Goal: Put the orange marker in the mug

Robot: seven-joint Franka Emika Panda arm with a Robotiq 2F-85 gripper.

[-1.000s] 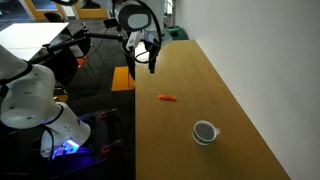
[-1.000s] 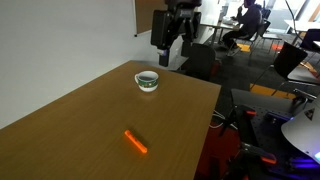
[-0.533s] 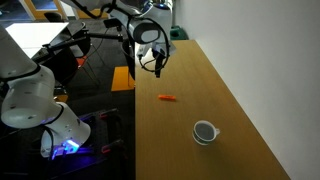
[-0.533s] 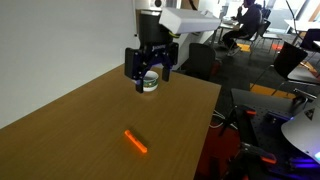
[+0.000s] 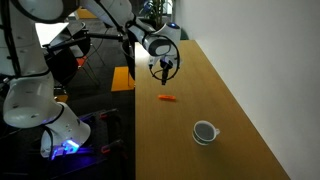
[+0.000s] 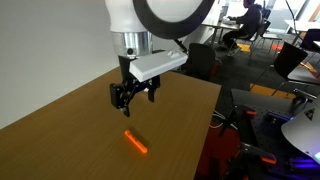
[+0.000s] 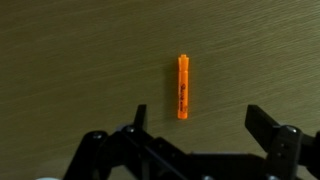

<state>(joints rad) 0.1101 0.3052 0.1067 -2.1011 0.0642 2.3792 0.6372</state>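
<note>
Arm point(image 6: 165, 15) reaching down, claw point(image 6: 132, 98) spread wide and empty, above orange marker point(image 7: 184, 87) on table point(image 6: 60, 120)

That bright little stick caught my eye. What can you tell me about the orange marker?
The marker is a thin, bright orange stick, plastic by its look, with faint print along its side, too small to read. It lies flat on the wooden table, with nothing else touching it. The open gripper hovers above, apart from it.
</note>
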